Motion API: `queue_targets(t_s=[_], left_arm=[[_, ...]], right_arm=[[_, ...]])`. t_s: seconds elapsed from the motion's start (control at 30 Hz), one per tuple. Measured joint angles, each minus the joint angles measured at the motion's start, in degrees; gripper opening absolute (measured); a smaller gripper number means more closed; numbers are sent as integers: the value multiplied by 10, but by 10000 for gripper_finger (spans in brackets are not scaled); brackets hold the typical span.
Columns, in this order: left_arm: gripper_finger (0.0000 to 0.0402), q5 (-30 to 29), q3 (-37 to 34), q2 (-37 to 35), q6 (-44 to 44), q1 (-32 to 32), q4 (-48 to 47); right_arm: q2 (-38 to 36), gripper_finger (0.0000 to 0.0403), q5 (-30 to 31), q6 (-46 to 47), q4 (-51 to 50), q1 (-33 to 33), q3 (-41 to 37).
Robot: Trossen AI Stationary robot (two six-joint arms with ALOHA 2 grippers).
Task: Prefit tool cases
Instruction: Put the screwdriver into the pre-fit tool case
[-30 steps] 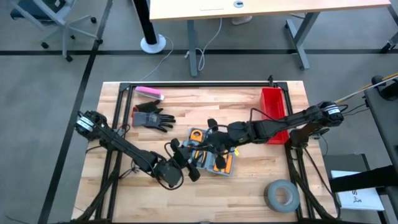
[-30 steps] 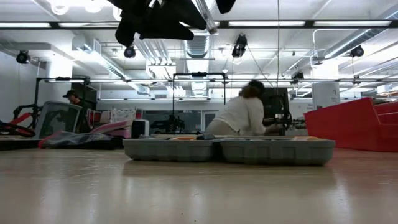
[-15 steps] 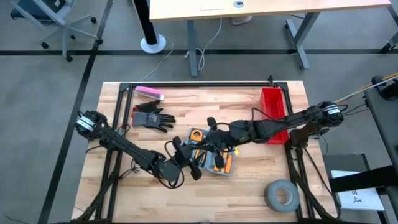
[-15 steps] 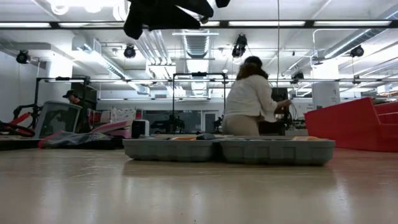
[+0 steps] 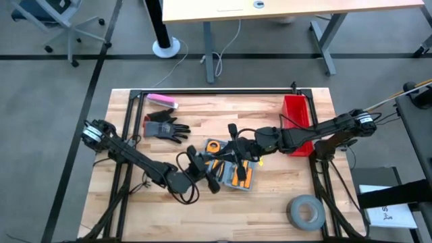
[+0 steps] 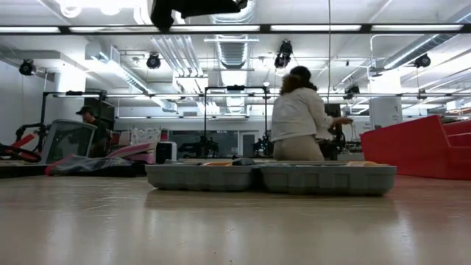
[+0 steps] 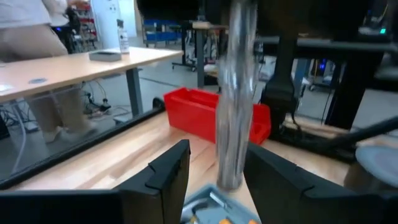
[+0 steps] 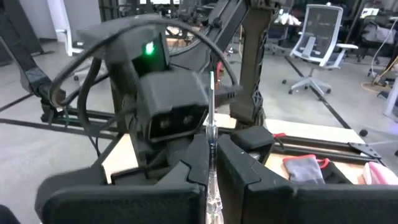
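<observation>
The grey-blue tool case [image 5: 233, 174] lies open and flat on the wooden table, with orange tools in its slots; the low view shows both halves [image 6: 268, 178] side by side. My right gripper [image 8: 211, 158] hovers above the case's far side [image 5: 233, 144], shut on a thin shiny metal rod [image 8: 211, 106]. My left gripper [image 5: 202, 169] hangs over the case's left end, facing the right one. Its fingers [image 7: 168, 180] stand open on either side of the blurred rod [image 7: 235, 93]. Whether they touch the rod, I cannot tell. My right gripper pinches the thin metal rod [image 8: 212, 146] between its two shut fingers. The fingers come level from the table's right side. The rod sticks out past the fingertips toward my left gripper and hangs clear above the case.
A red bin [image 5: 297, 118] stands at the far right, and a grey tape roll [image 5: 306, 212] lies at the near right. A black glove [image 5: 165, 127] and a pink object [image 5: 162, 101] lie far left. A person [image 6: 298, 118] stands in the room beyond.
Both grippers have risen a little above the case; in the low view their dark shapes have slid up to the picture's top edge. My right gripper has not moved sideways. The case has stayed put.
</observation>
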Motion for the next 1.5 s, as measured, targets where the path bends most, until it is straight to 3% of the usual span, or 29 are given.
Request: queue_targets(t_s=[0.7,1.03,1.23,1.5], left_arm=[[107,1,0,-2,50,8,62],[39,1,0,-3,47,7,65],[37,1,4,-3,47,9,62],[37,0,7,-5,45,10,64]], right_arm=[[0,0,5,1,1,0,0],[-3,0,20,2,-9,0,0],[-8,2,33,12,-24,0,0],[-8,75,34,29,-56,1,0]])
